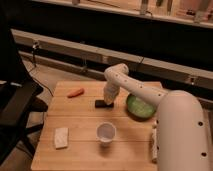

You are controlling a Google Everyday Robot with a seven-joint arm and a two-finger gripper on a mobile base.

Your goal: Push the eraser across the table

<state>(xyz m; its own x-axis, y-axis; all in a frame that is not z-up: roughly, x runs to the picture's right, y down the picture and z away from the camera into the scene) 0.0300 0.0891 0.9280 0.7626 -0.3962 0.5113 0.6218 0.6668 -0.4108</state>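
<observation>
The eraser [103, 104] is a small flat black block lying on the light wooden slatted table [80, 120], a little behind the middle. My gripper [107, 98] hangs from the white arm [131, 86] and comes down at the eraser's right end, at or just above it. The arm reaches in from the lower right and bends over the green bowl [140, 106].
An orange carrot-like piece [76, 92] lies at the back left. A white cup [106, 132] stands in front of the eraser. A pale sponge pad [60, 137] lies at the front left. A black chair [15, 107] stands left of the table.
</observation>
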